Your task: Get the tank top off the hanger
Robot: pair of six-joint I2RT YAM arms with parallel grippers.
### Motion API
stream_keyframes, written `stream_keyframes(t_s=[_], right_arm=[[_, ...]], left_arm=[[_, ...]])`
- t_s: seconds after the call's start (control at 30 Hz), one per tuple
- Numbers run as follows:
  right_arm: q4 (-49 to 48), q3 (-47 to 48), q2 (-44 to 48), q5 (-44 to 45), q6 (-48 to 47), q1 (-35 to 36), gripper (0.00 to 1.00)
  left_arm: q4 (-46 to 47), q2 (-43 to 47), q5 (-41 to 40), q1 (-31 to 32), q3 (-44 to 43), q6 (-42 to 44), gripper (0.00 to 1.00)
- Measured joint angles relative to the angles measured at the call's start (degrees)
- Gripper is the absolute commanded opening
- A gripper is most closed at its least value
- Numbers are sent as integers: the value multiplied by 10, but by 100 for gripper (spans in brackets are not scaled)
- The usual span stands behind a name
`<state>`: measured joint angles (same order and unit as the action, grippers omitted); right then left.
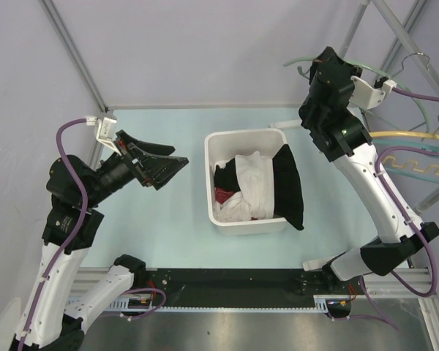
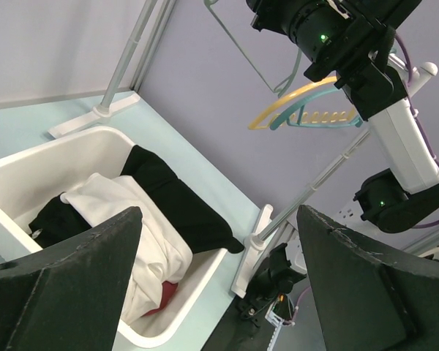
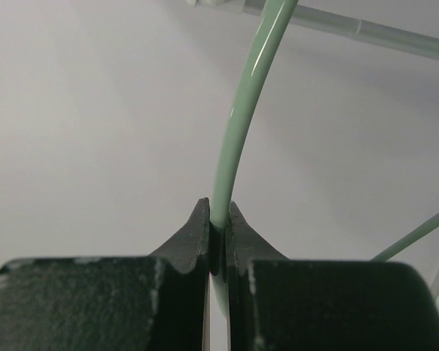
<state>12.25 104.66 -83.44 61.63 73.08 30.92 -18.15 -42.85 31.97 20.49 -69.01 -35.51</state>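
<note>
Right gripper is pinched tight on the bare green hanger, held high at the right rear. Left gripper is spread wide, hovering left of the bin. Black top drapes over the bin's right rim, below the hanger and well apart from both grippers.

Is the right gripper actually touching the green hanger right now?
Touching. In the right wrist view the right gripper is pinched shut on the green hanger, no gap visible.
</note>
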Motion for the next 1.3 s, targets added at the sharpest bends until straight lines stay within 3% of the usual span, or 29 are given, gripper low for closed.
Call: stream_keyframes(t_s=[0.67, 0.9, 1.1, 1.3], right_arm=[[69, 31, 4, -42, 116, -40, 0], [61, 64, -16, -43, 100, -11, 0], [35, 108, -41, -9, 33, 28, 0], [44, 125, -43, 0, 35, 3, 0]], left_arm=[[-7, -16, 24, 0, -30, -6, 92], [-6, 4, 28, 0, -29, -11, 91], [-6, 7, 28, 0, -29, -11, 91], [-6, 8, 29, 0, -29, -11, 92]])
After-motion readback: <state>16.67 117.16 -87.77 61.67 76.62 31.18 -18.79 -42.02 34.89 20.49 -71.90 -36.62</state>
